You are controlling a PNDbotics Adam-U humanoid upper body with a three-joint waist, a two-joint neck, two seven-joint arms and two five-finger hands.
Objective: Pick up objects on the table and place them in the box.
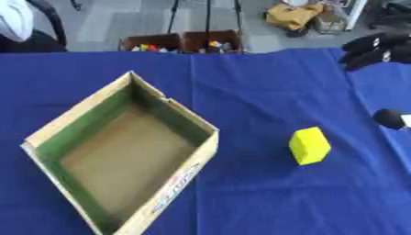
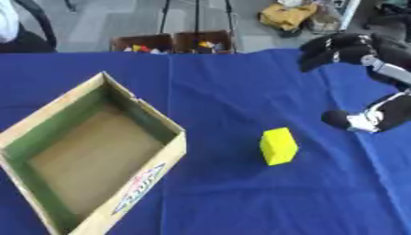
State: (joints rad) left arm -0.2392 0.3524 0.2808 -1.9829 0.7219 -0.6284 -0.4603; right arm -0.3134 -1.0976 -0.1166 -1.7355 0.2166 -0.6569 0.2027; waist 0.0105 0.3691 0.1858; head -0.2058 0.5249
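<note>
**Desk inventory: one yellow block, one open box, right hand in view**

Item 1. Yellow block [image 2: 279, 146]: a small plain block with no markings visible, lying on the blue cloth right of frame centre. It sits well outside the box, touching nothing else.

Item 2. Cardboard box [image 1: 173, 109]: open-topped, set cornerwise in the left half of the frame, one corner pointing to the upper middle. Inner walls are green, the floor plain brown. Nothing lies inside it. The outer wall facing the lower right carries a printed label [image 2: 138, 188] in red and blue; the lettering cannot be read.

Item 3. Right hand [image 2: 341, 49]: black, entering from the upper right of the frame, above and to the right of the block and clear of it. Its fingers curve loosely and spread, grasping nothing. Its black and white thumb shows at the right edge, nearer the block yet apart from it.

Item 4. Desk [image 1: 265, 202]: covered edge to edge in blue cloth.

Item 5. Two brown floor boxes [image 1: 183, 42]: beyond the desk's far edge, at upper centre, holding small mixed-colour things that cannot be made out. A yellow-brown bundle [image 1: 293, 16] lies on the floor in the upper right.
</note>
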